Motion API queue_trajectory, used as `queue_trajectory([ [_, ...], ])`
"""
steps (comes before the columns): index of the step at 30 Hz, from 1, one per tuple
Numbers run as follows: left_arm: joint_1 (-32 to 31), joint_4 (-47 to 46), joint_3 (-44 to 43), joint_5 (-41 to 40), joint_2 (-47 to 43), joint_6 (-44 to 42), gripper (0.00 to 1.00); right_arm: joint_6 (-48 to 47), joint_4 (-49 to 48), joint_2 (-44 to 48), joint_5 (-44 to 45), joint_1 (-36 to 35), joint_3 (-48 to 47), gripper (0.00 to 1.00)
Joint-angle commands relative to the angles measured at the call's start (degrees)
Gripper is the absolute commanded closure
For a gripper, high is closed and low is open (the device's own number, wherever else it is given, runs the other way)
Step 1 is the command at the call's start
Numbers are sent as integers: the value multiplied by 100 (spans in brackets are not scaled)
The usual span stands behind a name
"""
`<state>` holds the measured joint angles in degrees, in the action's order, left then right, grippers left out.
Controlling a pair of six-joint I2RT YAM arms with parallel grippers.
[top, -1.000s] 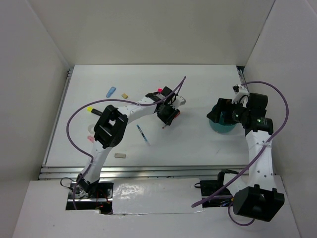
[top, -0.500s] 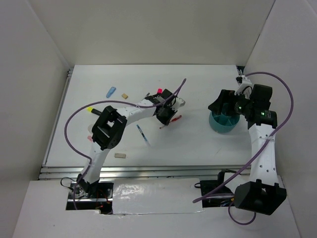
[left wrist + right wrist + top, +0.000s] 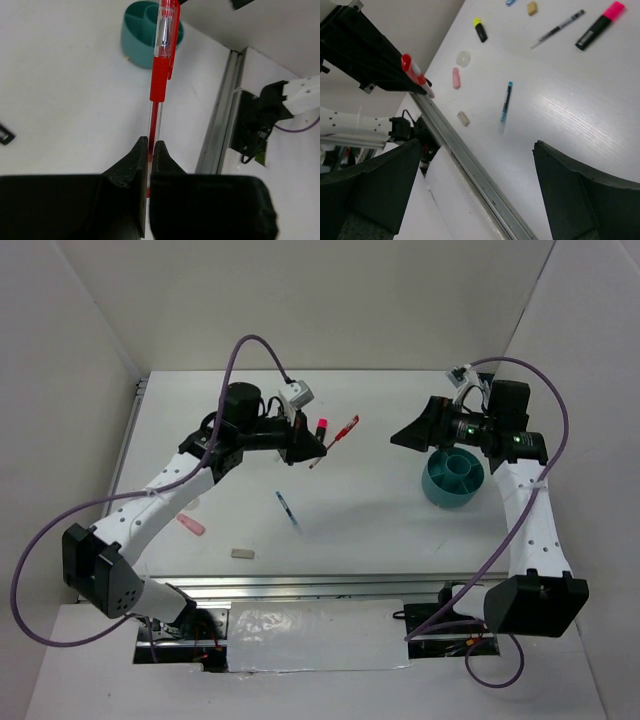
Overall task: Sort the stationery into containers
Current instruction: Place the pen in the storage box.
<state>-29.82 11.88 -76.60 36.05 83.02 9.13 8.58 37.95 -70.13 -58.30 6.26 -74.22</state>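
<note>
My left gripper point(image 3: 312, 448) is shut on a thin red pen point(image 3: 341, 432) and holds it in the air over the table's middle. In the left wrist view the pen point(image 3: 161, 75) sticks out past the closed fingertips point(image 3: 141, 150) toward the round teal cup with dividers point(image 3: 142, 31). The cup point(image 3: 452, 478) stands at the right. My right gripper point(image 3: 405, 437) is open and empty, raised just left of the cup. The right wrist view shows a blue-clear pen point(image 3: 506, 102), a pink-capped highlighter point(image 3: 599, 25), a yellow-capped highlighter point(image 3: 480, 31), a clear pen point(image 3: 557, 29) and a pink eraser point(image 3: 455, 78).
A tan eraser point(image 3: 241, 553) lies near the front rail point(image 3: 300, 585), and a pink eraser point(image 3: 190, 524) lies at the left. The blue-clear pen point(image 3: 288, 511) lies mid-table. White walls close in the table on three sides. The left arm hides some items in the top view.
My left gripper lifted the red pen off the table and the arm rose. My right gripper swung up and left, off the cup.
</note>
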Motion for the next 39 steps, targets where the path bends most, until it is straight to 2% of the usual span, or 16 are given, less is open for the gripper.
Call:
queue_trajectory([
  [1, -59, -247, 137, 587, -49, 238, 100, 171, -350, -88, -463, -370, -497, 0],
  [7, -32, -406, 66, 815, -41, 511, 100, 170, -507, -300, -620, -950, -849, 0],
  [16, -50, -607, 57, 1009, 47, 766, 100, 320, -693, -668, -367, -1162, -919, 2],
  [27, -59, -625, -277, 877, 381, 784, 100, 592, -1018, -1117, -322, -1329, -1156, 22],
  [31, -67, -739, -285, 947, 442, 854, 100, 627, -1053, -1196, -348, -1382, -1104, 34],
  [35, -102, -749, -321, 921, 487, 889, 100, 601, -1045, -1284, -322, -1470, -1104, 37],
  [38, -120, -766, -329, 895, 513, 898, 100, 566, -1036, -1310, -278, -1540, -1121, 44],
  [39, -138, -775, -347, 877, 530, 898, 100, 566, -1053, -1328, -269, -1549, -1130, 50],
])
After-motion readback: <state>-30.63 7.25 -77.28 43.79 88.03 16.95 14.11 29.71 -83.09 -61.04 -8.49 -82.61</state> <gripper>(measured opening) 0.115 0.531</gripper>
